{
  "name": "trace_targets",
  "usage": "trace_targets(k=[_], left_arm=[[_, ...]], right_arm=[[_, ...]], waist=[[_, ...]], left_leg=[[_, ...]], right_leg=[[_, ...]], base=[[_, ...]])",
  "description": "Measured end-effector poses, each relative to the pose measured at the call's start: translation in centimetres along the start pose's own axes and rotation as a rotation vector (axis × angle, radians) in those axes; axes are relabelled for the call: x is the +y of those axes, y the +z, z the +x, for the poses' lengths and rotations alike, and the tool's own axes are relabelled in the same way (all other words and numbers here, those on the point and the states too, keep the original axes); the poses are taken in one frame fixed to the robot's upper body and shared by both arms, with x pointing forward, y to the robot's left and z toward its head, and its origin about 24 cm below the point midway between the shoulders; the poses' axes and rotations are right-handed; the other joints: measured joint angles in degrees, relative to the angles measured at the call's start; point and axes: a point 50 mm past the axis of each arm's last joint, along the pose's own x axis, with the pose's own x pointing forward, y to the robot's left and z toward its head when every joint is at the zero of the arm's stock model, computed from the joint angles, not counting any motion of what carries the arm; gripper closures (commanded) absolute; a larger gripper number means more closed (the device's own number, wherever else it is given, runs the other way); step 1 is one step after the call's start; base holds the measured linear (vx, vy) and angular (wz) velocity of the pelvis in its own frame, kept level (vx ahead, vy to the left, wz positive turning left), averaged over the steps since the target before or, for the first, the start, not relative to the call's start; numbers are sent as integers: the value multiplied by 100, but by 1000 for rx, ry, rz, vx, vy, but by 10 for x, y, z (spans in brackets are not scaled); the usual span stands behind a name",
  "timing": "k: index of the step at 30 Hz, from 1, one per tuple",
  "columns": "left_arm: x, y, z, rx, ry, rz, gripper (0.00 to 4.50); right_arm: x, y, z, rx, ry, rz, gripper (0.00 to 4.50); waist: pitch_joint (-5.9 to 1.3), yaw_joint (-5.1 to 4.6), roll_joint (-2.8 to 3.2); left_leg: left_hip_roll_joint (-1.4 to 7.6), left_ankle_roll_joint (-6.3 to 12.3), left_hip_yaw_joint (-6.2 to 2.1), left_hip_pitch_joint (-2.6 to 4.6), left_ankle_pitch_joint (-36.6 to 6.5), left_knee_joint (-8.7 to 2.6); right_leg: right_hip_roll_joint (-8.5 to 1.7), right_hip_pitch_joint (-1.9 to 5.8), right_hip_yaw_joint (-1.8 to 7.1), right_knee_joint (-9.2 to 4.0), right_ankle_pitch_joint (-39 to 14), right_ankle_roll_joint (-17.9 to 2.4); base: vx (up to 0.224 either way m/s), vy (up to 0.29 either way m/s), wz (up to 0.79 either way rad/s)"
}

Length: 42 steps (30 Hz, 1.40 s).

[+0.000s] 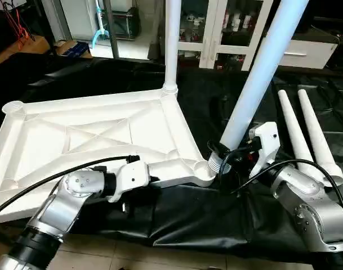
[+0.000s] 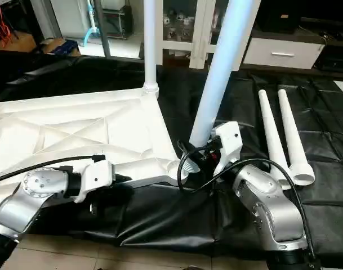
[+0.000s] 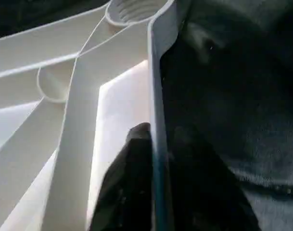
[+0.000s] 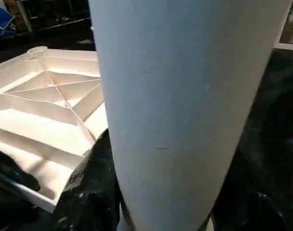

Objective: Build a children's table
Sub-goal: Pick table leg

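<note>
The children's table top (image 1: pixel 92 129) lies upside down on black cloth, its X ribs facing up. One white leg (image 1: pixel 172 39) stands upright in the far right corner socket. A second leg (image 1: pixel 261 67) leans to the right, and its lower end is just beside the near right corner socket (image 1: pixel 203 167). My right gripper (image 1: pixel 221 158) is shut on that lower end, and its black fingers (image 4: pixel 88 183) flank the tube. My left gripper (image 1: pixel 154 180) is at the near edge, its fingers (image 3: pixel 134 168) on either side of the thin rim (image 3: pixel 158 96) and close against it.
Two loose legs (image 1: pixel 306 135) lie side by side on the cloth at the right. A white glass-door cabinet (image 1: pixel 216 28) and a drawer unit (image 1: pixel 306 53) stand behind. The cloth's front edge (image 1: pixel 188 236) hangs over bare floor near me.
</note>
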Motion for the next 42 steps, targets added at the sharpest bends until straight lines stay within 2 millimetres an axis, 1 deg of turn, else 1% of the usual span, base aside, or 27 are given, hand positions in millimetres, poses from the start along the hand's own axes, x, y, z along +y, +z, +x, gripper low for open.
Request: trace_targets(k=[3, 8, 20, 21, 22, 25, 27, 30, 32, 38, 42], left_arm=[[2, 3, 5, -7, -3, 6, 342], [4, 2, 5, -3, -3, 6, 342], [11, 2, 10, -4, 2, 11, 342], [11, 2, 10, -5, 2, 9, 369], [11, 2, 10, -6, 3, 8, 378], [10, 1, 11, -9, -1, 6, 383], [9, 0, 12, -7, -4, 5, 412], [9, -1, 12, 3, -11, 8, 423], [9, -1, 12, 9, -14, 9, 441], [8, -2, 12, 20, -20, 4, 441], [9, -2, 12, 25, -21, 1, 441]], right_arm=[[0, 0, 0, -1, 3, -2, 257], [0, 0, 0, 0, 3, -4, 257], [1, 1, 0, -3, 24, 1, 257], [1, 1, 0, -5, 25, 4, 257], [1, 1, 0, -5, 26, 6, 257], [1, 0, 0, -2, 26, 8, 257], [1, 1, 0, -3, 27, 7, 257], [0, 3, 2, -8, 29, 3, 257], [-1, 4, 3, -7, 28, 4, 257], [-2, 5, 4, -7, 30, 2, 257], [-5, 9, 10, -18, 43, 13, 257]], waist=[[1, -3, -2], [2, -15, -3], [2, -5, -2], [2, -3, -2], [1, -2, -2], [0, 1, 0], [0, 3, 0], [-1, -8, -2], [-6, -12, -9], [-8, -15, -13], [-10, -20, -15]], left_leg=[[0, -1, 0, 0, 0, 0], [0, -1, -1, -2, 1, 0], [-1, -1, 0, 2, 1, 1], [0, -1, 0, 3, 1, 1], [-1, -1, -1, 4, 1, 1], [-2, -1, 0, 4, 1, 2], [-1, -1, 0, 7, 1, 2], [-1, -1, -2, 9, 1, 2], [-1, -1, -3, 9, 1, 2], [0, -1, -4, 9, 1, 1], [0, -1, -4, 11, 1, 1]], right_leg=[[0, 0, 0, 1, 0, 0], [1, 1, 0, 3, 0, 1], [0, 10, 1, 4, 1, 0], [-1, 11, 1, 4, 1, 0], [-1, 12, 2, 4, 1, -1], [-2, 16, 2, 4, 1, 0], [-2, 19, 2, 5, 1, 0], [-2, 22, 2, 5, 1, 0], [-2, 22, 1, 5, 1, 0], [-2, 22, 1, 6, 1, 0], [-2, 22, 0, 6, 1, 0]], base=[[0, 0, 0], [0, 0, 0], [0, 0, 0], [0, 0, 0], [0, 0, 0], [0, 0, 0], [0, 0, 0], [0, 0, 0], [0, 0, 0], [0, 0, 0], [0, 0, 0]])
